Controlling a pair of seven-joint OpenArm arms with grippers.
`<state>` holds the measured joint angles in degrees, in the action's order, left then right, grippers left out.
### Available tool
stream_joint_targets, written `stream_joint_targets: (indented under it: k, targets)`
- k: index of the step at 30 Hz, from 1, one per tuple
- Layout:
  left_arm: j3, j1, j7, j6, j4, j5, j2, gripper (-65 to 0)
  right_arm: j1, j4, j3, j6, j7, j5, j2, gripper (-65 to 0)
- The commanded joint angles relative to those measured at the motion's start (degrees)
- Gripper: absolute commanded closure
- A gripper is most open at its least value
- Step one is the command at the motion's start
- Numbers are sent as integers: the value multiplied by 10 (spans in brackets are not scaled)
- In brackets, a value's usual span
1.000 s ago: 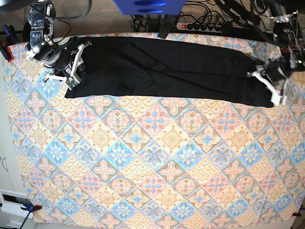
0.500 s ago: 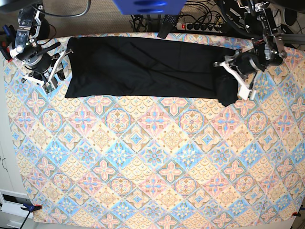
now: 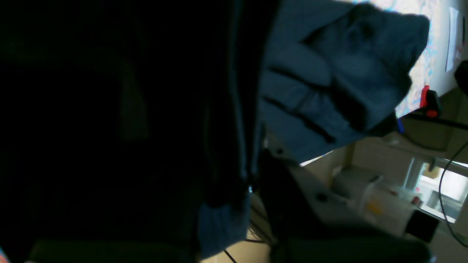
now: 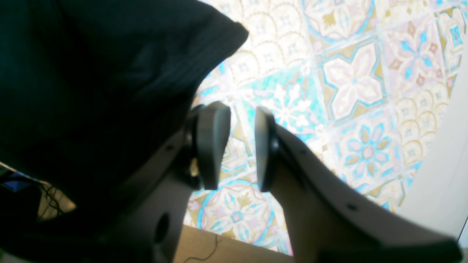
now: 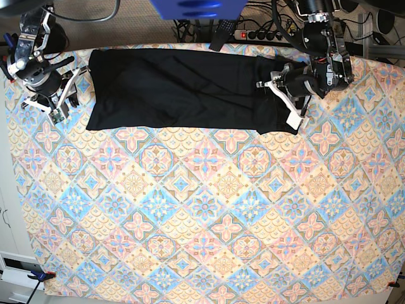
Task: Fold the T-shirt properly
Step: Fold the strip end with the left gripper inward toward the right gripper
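The black T-shirt (image 5: 183, 88) lies as a long folded strip along the far side of the table. My left gripper (image 5: 283, 96) is shut on its right end and holds that end lifted and doubled back over the strip. In the left wrist view dark fabric (image 3: 329, 73) fills the frame and hides the fingers. My right gripper (image 5: 63, 98) is just off the shirt's left end, open and empty. In the right wrist view its gripper (image 4: 239, 146) shows a narrow gap over the tablecloth, with the shirt (image 4: 91, 73) at the upper left.
A patterned tablecloth (image 5: 202, 209) covers the table. A power strip (image 5: 266, 35) and cables lie behind the far edge, with a blue object (image 5: 196, 7) above. A red clamp (image 5: 6, 63) sits on the left edge.
My left gripper has carried the shirt's right end leftwards, shortening the strip. My right gripper has drawn back to the left.
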<state>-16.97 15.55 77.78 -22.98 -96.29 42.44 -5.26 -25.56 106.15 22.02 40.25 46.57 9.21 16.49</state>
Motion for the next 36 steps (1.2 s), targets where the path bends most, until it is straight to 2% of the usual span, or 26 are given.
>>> stream_joint_targets:
  k: [1,4,9,13,18,21,24,28,36]
  targets:
    - [0,-4,-4,-4,-7,18,-2,-19,1,11,5,-2,-10,5,9,-146]
    - [0,-4,-4,-5,-16,27,-2,-106,1,11,5,-2,-10,5,9,-146]
    - [-1,-4,-4,-4,-18,50,-3,-314,1,11,5,-2,-10,5,9,-146]
    - [0,1,-2,-5,-49,100,-21,-404,1,11,5,-2,-10,5,9,-146]
    - [-5,13,-3,-3,-107,177,-62,-411,1,11,9,-2,-10,5,9,-146]
    - [-5,14,-4,-3,-104,157,-88,-411,0,11,9,-2,-10,5,9,-146]
    - [-2,10,-4,-3,-68,113,-96,-411,0,11,14,-2,-10,5,9,-146]
    - [21,-18,-4,-3,8,88,-87,-411,0,11,15,-2,-10,5,9,-146]
    - [158,-56,-22,-3,50,90,-68,-411,0,11,15,-2,-9,5,9,-146]
